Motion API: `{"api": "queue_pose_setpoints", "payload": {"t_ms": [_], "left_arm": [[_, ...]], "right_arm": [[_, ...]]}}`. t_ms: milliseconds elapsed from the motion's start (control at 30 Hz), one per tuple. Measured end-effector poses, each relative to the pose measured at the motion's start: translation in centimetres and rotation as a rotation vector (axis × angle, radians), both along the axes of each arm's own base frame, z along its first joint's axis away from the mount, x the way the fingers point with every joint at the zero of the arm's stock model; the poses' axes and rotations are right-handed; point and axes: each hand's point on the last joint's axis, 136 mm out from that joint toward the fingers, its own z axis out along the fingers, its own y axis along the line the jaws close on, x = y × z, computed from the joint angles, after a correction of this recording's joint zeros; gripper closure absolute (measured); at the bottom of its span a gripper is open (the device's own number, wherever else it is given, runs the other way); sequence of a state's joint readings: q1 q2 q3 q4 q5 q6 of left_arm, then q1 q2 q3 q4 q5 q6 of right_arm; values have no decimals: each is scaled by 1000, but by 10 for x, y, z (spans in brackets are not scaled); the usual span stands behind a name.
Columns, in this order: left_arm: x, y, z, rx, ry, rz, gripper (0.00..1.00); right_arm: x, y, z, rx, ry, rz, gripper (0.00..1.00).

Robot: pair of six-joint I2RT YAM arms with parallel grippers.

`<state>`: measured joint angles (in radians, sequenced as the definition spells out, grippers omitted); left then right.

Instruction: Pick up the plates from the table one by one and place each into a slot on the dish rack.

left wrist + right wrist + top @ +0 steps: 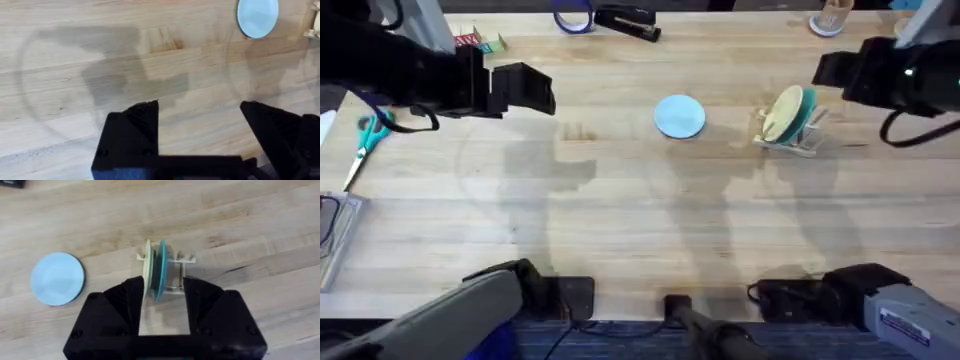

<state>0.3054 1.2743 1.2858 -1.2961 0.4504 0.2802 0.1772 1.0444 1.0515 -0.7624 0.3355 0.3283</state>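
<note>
A pale light blue plate (679,115) (257,17) (57,278) lies flat on the wooden table (620,210) near its middle. To its right stands the cream dish rack (802,140) (182,260), holding a teal plate (807,108) (161,270) and a pale yellow plate (784,115) (147,265) upright in neighbouring slots. My right gripper (825,70) (162,287) hovers open just above and to the right of the rack, holding nothing. Far to the left of the blue plate, my left gripper (545,95) (200,112) hangs open and empty over bare wood.
Teal-handled scissors (365,140) and a clear tray (335,235) lie at the left edge. A black stapler (628,20), a blue tape roll (573,18) and a cup (830,18) line the far edge.
</note>
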Motion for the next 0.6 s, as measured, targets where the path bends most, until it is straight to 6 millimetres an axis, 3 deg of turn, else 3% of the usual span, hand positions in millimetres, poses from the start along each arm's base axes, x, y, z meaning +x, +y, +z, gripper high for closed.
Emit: {"api": "queue_pose_setpoints", "payload": {"t_ms": [100, 367, 600], "left_arm": [[0, -2, 1, -11, -3, -3, 6], [2, -7, 4, -43, -17, -14, 5], [4, -16, 5, -51, -27, -48, 4]], "right_arm": [[-4, -1, 10, 7, -36, -1, 441], [-10, -2, 21, 11, -76, 4, 29], [-10, 5, 20, 36, -71, 32, 6]]}}
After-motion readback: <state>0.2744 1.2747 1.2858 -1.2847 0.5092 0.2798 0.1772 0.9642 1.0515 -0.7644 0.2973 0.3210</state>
